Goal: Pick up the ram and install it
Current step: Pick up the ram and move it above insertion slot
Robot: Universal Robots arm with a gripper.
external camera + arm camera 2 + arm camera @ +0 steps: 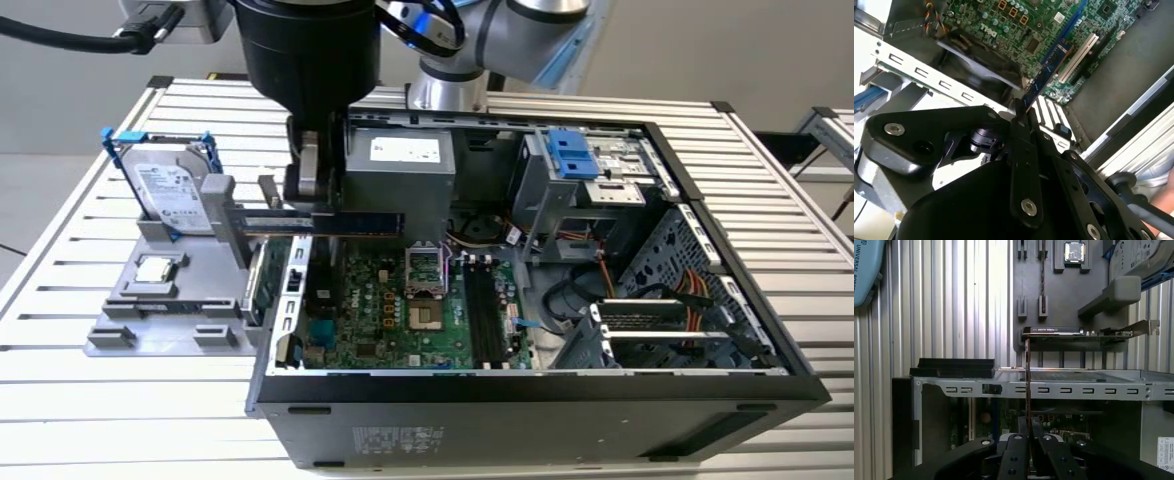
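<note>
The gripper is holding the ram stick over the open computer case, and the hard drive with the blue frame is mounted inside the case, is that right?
Not quite. The hard drive stands in the grey holder outside the computer case, on the exterior view's left. The gripper does hold the ram stick over the case.

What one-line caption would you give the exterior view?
Gripper holding the ram level over the open computer case, beside the parts tray.
</note>
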